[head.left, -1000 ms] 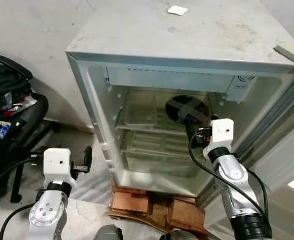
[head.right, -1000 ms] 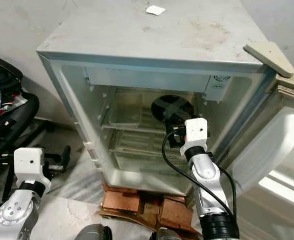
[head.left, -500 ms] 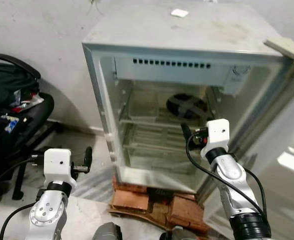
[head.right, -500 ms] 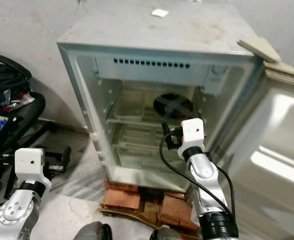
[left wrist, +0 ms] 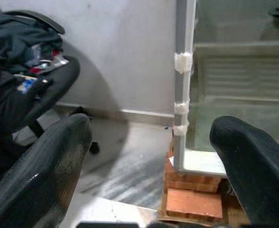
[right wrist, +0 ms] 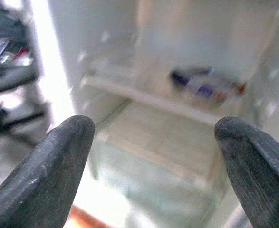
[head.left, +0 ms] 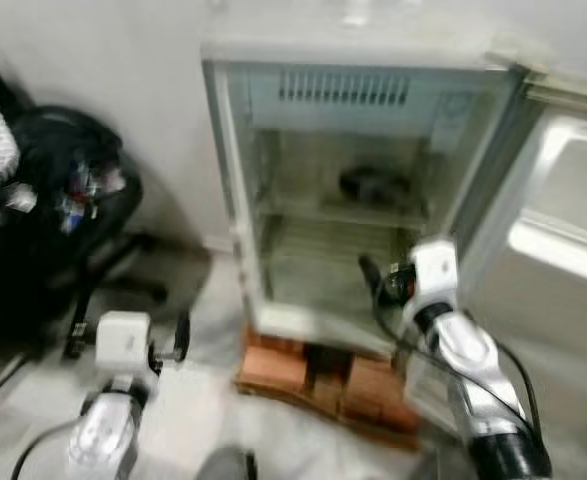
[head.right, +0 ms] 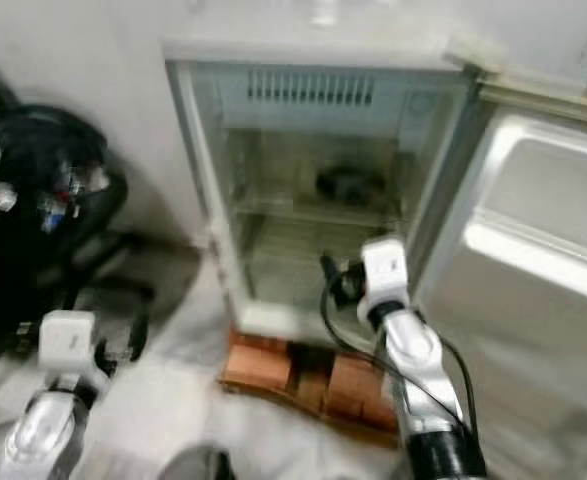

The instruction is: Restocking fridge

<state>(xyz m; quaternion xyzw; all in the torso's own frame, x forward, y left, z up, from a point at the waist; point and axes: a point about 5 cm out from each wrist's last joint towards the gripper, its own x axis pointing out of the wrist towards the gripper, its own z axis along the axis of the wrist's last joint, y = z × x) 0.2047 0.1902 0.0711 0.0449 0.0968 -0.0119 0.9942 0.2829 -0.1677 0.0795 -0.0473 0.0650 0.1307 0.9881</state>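
Fridge [head.left: 353,190] open, dark rigid-looking item [head.left: 373,184] on upper shelf; grip its rim, probably light. Right end effector [right wrist: 153,156] wide, empty, before fridge; left end effector [left wrist: 149,156] wide, empty.

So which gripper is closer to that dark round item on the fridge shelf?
Right. The right gripper is raised at the fridge opening, just below the dark item. The left gripper hangs low outside the fridge, off to its left.

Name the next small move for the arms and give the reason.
Probably draw the right gripper back from the fridge: its fingers are open and hold nothing, and a dark item already sits on the upper shelf. The left gripper is also open and holds nothing.
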